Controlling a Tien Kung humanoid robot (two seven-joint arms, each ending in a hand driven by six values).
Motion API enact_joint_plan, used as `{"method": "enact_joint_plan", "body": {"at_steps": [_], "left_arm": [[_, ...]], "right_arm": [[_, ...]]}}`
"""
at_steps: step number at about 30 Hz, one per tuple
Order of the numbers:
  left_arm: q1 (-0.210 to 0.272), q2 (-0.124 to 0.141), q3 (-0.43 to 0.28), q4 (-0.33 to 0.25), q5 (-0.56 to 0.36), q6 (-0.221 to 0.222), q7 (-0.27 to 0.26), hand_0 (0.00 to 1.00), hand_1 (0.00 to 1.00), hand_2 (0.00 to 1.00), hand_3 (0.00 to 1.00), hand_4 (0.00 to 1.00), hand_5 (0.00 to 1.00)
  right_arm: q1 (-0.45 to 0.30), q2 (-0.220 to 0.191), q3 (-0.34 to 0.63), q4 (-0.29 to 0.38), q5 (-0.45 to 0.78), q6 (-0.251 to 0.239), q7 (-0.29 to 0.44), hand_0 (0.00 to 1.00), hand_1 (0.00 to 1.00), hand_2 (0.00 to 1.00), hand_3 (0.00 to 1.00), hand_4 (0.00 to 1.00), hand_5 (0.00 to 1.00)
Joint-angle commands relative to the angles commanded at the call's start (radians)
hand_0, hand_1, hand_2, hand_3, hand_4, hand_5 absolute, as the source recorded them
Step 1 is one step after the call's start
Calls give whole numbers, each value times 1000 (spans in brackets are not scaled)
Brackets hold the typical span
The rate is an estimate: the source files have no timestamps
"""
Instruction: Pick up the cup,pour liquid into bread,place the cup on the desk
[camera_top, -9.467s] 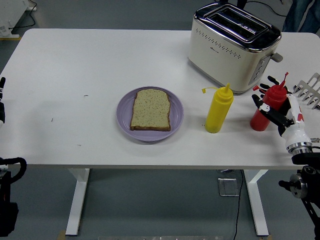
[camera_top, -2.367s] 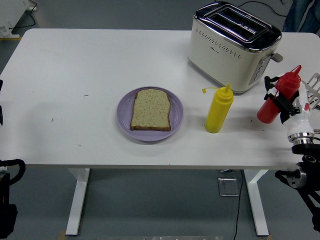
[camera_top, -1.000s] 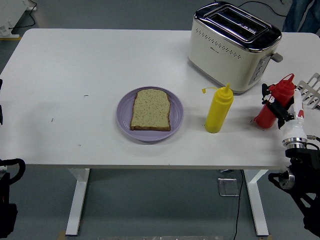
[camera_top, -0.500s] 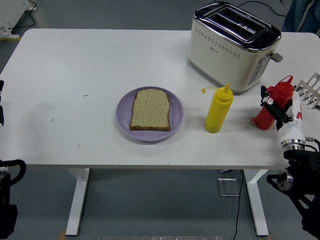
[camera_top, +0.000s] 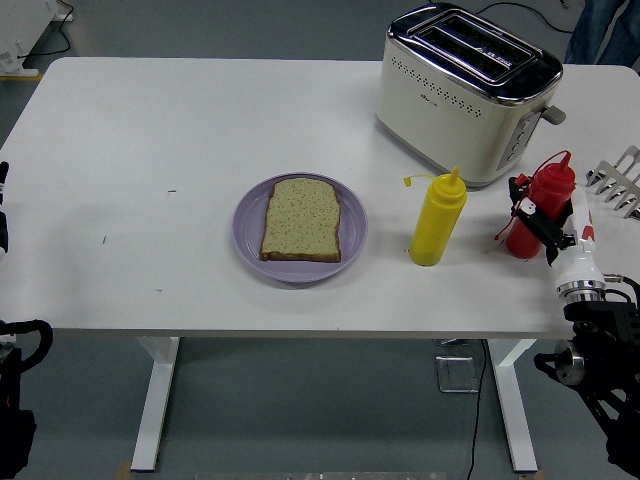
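A red squeeze bottle (camera_top: 535, 205) stands on the white table (camera_top: 150, 130) at the right, almost upright, in front of the toaster. My right hand (camera_top: 540, 222) has its black fingers (camera_top: 522, 205) wrapped around the bottle's body. A slice of bread (camera_top: 301, 219) lies flat on a purple plate (camera_top: 352, 236) in the table's middle. A yellow squeeze bottle (camera_top: 437, 219) stands between the plate and the red bottle. My left arm (camera_top: 3, 205) rests at the left edge.
A cream and chrome toaster (camera_top: 465, 92) stands at the back right. A white rack (camera_top: 618, 181) pokes in at the right edge, just behind my right hand.
The red bottle, lifted and tilted 2.4 s ago, has come down and left with my right hand. It now stands nearly upright on the table, still in the hand.
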Motion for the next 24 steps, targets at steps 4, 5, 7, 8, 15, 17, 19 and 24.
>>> {"method": "enact_joint_plan", "body": {"at_steps": [4,5,7,8,15,17,19,24], "left_arm": [[0,0,-1,0,0,0,0,783,734,733,688,566,998],[-1,0,-2,0,0,0,0,783,734,733,688,565,998],[-1,0,-2,0,0,0,0,783,734,733,688,565,998],[-2,0,-2,0,0,0,0,783,734,733,688,565,998],[-4,0,-4,-1,-1,0,0,783,733,733,687,567,998],[-4,0,-4,-1,-1,0,0,783,733,733,688,566,998],[-4,0,-5,-1,-1,0,0,783,733,733,688,566,998],[-4,0,-5,-1,-1,1,-1,783,733,733,688,565,998]], "right_arm": [[-1,-1,3,3,-2,2,-5,305,282,324,383,859,370],[-2,-1,5,4,-3,2,-5,342,315,345,422,871,380],[-2,-1,6,5,-4,2,-5,342,315,345,422,871,380],[-3,-2,8,6,-4,3,-5,342,315,345,422,871,380],[-11,-6,11,19,-30,-1,-17,371,352,375,460,874,382],[-12,-6,14,21,-40,-1,-24,482,447,442,557,881,379],[-14,-7,16,22,-45,0,-28,482,447,442,557,881,379],[-20,-9,21,25,-47,3,-31,598,543,529,705,883,370]]}}
